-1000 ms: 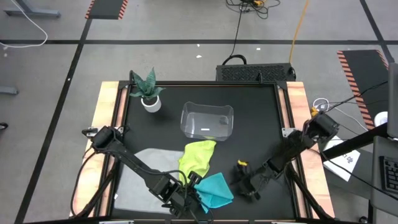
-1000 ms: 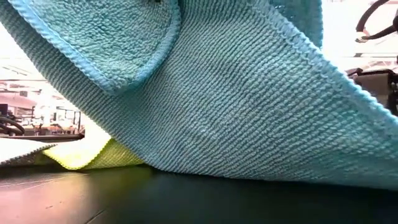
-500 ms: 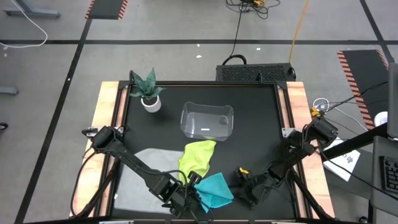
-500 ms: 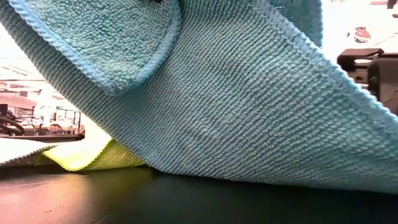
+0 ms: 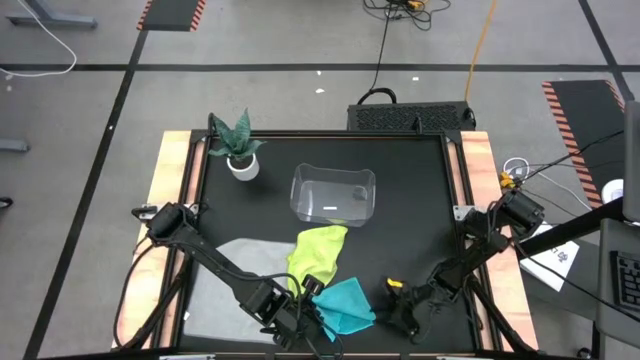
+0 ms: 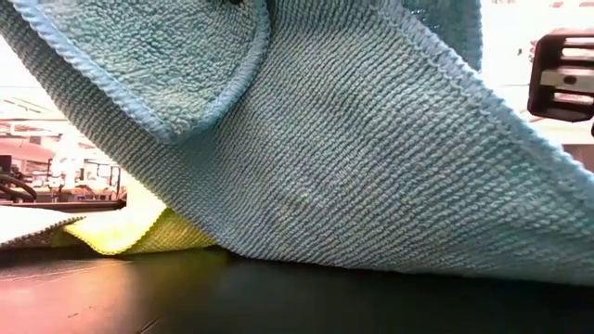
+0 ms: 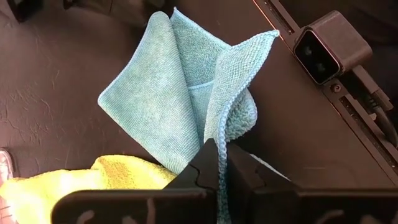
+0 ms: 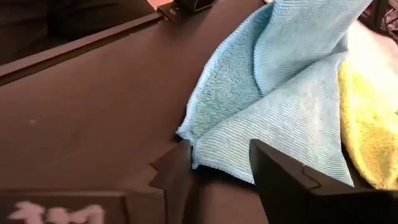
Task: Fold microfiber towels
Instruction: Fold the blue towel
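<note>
Teal microfiber towel (image 5: 346, 305) sits bunched at the bottom centre of the high view, one edge pinched between the pressed-together fingers of the left gripper (image 7: 217, 163), its folds draped over the black table (image 5: 420, 200). Just right of it, the right gripper (image 8: 214, 163) is low at the towel's corner with its fingers spread. Up-frame lies the yellow-green towel (image 5: 318, 250), the light grey towel (image 5: 235, 260) to its left, and above them a clear plastic bin (image 5: 333, 194) and a potted plant (image 5: 238, 145).

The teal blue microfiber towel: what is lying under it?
Under the teal blue microfiber towel lies an edge of the yellow-green microfiber towel, on the black table. How far the yellow-green cloth reaches beneath cannot be seen, because the teal cloth covers it.
</note>
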Robot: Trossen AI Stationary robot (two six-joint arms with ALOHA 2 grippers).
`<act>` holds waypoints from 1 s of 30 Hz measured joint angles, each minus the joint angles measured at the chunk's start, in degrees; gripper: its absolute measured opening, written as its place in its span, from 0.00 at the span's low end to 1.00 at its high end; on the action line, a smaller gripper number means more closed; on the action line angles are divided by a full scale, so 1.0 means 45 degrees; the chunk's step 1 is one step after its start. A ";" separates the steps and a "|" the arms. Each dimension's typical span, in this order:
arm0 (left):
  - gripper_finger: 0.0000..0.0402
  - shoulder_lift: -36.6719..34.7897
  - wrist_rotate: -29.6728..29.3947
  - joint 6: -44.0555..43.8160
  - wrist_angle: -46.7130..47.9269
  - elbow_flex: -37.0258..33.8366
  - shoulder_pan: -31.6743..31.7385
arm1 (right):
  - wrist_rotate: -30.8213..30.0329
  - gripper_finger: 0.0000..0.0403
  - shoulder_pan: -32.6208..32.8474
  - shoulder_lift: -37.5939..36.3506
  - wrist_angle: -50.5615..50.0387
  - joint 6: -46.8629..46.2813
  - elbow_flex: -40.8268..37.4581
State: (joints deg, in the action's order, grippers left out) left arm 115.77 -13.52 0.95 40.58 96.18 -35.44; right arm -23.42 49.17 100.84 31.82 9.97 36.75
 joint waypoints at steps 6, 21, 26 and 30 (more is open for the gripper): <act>0.05 0.0000 0.0282 -0.0010 -0.0010 0.0000 0.0000 | 0.0310 0.30 -0.0079 -0.0010 -0.0284 -0.0096 0.0000; 0.07 0.0002 0.0272 0.0039 -0.0051 0.0000 0.0000 | 0.0936 0.30 -0.0249 -0.0015 -0.0080 -0.0276 0.0000; 0.06 0.0005 0.0272 0.0053 -0.0068 -0.0002 0.0000 | 0.0927 0.30 -0.0302 -0.0015 -0.0081 -0.0271 0.0000; 0.02 0.0005 0.0272 0.0057 -0.0073 0.0000 0.0000 | 0.0920 0.30 -0.0489 0.0249 0.0050 -0.0322 0.0005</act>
State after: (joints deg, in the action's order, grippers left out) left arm 115.79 -12.29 1.21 40.25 96.18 -35.44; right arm -19.27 46.97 101.96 32.04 8.52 36.77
